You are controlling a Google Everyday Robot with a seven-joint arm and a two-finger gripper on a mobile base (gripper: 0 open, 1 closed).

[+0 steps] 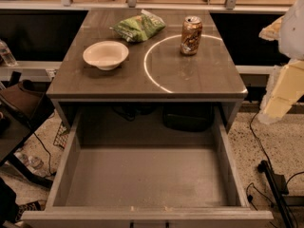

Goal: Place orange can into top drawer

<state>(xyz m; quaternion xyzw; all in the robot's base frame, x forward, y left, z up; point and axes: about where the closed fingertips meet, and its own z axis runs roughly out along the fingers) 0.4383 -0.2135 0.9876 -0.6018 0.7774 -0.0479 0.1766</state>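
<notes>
Standing pulled out below the front edge of the cabinet, the top drawer shows a bare floor with nothing in it. Off the cabinet's right side, level with its front edge, hangs the gripper, holding nothing; it is wide open. On the cabinet's top, left of centre, sits a white bowl. Towards the cabinet's right rear stands the orange can, upright, on a pale ring. At the cabinet's rear centre lies a green bag.
</notes>
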